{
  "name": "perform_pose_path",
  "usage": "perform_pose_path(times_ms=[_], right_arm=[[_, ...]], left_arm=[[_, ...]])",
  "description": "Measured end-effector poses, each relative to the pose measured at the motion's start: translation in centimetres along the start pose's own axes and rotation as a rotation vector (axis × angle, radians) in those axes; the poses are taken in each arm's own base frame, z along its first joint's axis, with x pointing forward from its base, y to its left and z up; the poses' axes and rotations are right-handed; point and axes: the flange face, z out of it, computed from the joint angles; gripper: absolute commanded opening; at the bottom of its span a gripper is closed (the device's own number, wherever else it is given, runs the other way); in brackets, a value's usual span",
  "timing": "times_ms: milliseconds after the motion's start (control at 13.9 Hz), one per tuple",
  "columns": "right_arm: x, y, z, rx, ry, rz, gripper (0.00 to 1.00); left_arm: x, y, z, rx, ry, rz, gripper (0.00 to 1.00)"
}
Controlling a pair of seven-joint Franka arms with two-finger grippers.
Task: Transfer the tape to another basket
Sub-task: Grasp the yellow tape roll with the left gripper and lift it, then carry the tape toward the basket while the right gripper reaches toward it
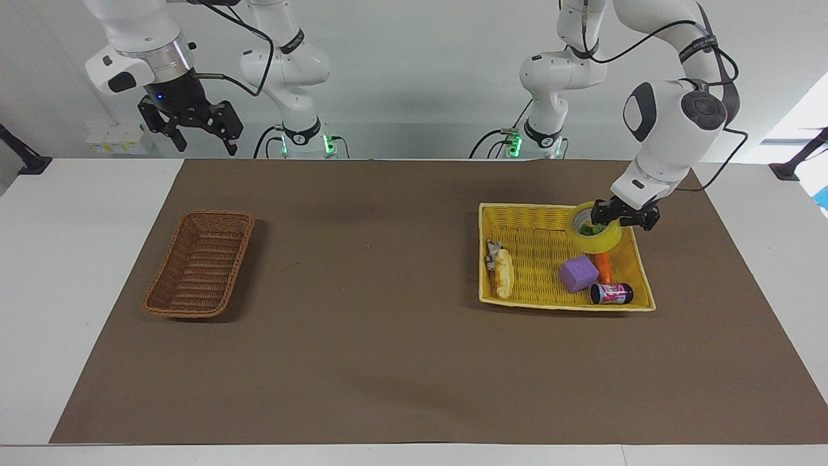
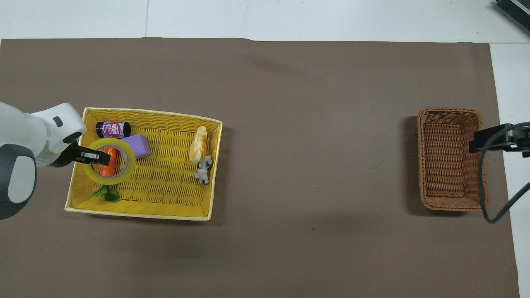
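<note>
Overhead view: left gripper (image 2: 89,155) has its jaws clamped across the rim of the tape (image 2: 110,167), lifted over the yellow basket (image 2: 165,211); right gripper (image 1: 197,129), jaws spread, waits above the table close to the wicker basket (image 1: 162,304).

My two arms are glossy white with dark grey joint caps, black cables, black grippers, green base lights.

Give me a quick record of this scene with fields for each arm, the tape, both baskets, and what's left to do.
left gripper: shut on the tape, over the yellow basket
tape: lifted, tilted
right gripper: open, waiting, raised near the brown basket
yellow basket: holds purple cube, carrot, can, bread
brown basket: nothing in it
remaining: carry tape to brown basket
</note>
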Motion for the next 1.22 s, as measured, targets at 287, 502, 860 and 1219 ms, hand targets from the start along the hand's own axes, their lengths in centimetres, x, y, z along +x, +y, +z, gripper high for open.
perform_pose_path(times_ms=[287, 502, 860, 1219], right_arm=[[-1.2, -1.9, 0.7, 0.172, -0.041, -0.012, 1.0], [-2.2, -2.8, 0.7, 0.2, -0.048, -0.028, 1.0], [-2.4, -3.0, 0.8, 0.201, -0.051, -0.031, 1.0], [-2.4, -3.9, 1.2, 0.287, -0.066, -0.036, 1.0]], left_arm=[[0.4, 2.4, 0.0, 0.001, -0.001, -0.019, 0.0], [1.1, 7.6, -0.9, 0.002, 0.02, -0.053, 0.0], [1.3, 19.6, -4.5, -0.076, 0.079, -0.087, 0.0], [0.4, 27.3, -9.5, -0.252, 0.11, -0.19, 0.0]])
